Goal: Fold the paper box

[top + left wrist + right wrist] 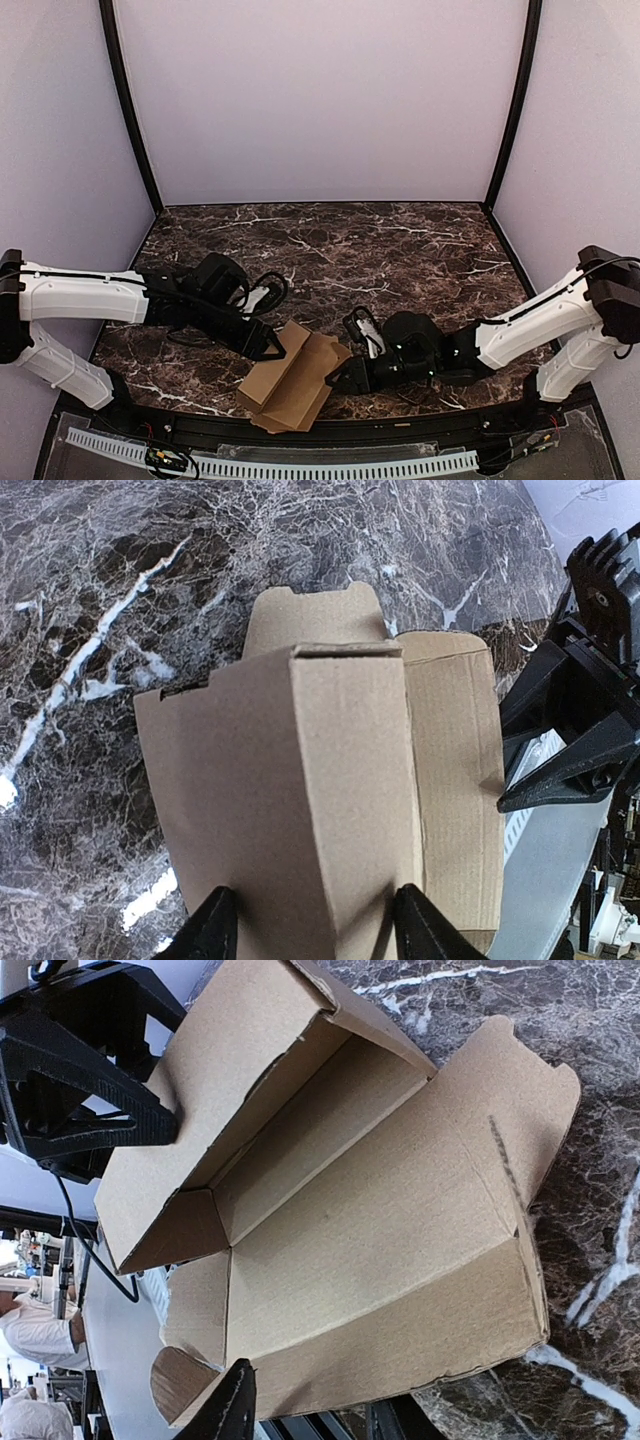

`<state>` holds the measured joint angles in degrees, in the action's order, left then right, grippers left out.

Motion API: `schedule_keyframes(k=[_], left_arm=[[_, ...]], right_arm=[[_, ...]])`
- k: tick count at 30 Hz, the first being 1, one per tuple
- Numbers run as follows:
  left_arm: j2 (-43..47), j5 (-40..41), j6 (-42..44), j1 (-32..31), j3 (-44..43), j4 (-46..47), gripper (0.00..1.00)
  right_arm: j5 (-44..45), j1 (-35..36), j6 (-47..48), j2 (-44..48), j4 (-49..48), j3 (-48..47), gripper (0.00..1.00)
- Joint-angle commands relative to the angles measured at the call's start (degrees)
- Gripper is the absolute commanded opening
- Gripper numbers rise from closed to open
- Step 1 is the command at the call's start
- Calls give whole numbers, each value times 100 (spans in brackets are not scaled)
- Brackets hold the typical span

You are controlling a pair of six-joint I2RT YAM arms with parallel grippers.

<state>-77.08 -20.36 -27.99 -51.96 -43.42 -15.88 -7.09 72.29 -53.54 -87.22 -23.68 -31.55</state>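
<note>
Mid-fold: box [295,385] on the table [400,250], near edge (one wall [190,1090] raised). The left gripper [318,925] is part open around that wall; right gripper [315,1415] straddles the flat flap [400,1350], hold unconfirmed. Next, likely: pinch, swing flap up.

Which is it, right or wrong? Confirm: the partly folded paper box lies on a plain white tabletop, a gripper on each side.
Wrong: the tabletop is dark veined marble, not plain white, as the top external view shows. The partly folded paper box does lie on it, left gripper and right gripper flanking it.
</note>
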Motion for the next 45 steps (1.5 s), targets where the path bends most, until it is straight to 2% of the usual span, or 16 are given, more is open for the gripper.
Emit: schedule_keyframes(k=[1, 10, 18, 27, 33, 39, 45], left_arm=[[93, 96, -40, 11, 175, -171, 53], [140, 104, -65, 16, 204, -132, 53], [174, 36, -107, 11, 196, -41, 53], [94, -169, -304, -21, 204, 392, 52], [114, -308, -490, -130, 154, 924, 52], [142, -334, -761, -138, 186, 1626, 52], [-164, -317, -968, -133, 218, 2427, 50]], right_arm=[[-23, -44, 63, -124, 381, -191, 37], [-2, -46, 13, -465, 694, -548, 28], [188, -46, 234, -259, 955, -723, 0], [459, -43, 831, 193, 1370, -952, 0], [690, -69, 1643, 336, 2319, -1618, 0], [984, -102, 2496, 546, 3711, -2367, 0], [1326, -143, 3249, 668, 4593, -3009, 0]])
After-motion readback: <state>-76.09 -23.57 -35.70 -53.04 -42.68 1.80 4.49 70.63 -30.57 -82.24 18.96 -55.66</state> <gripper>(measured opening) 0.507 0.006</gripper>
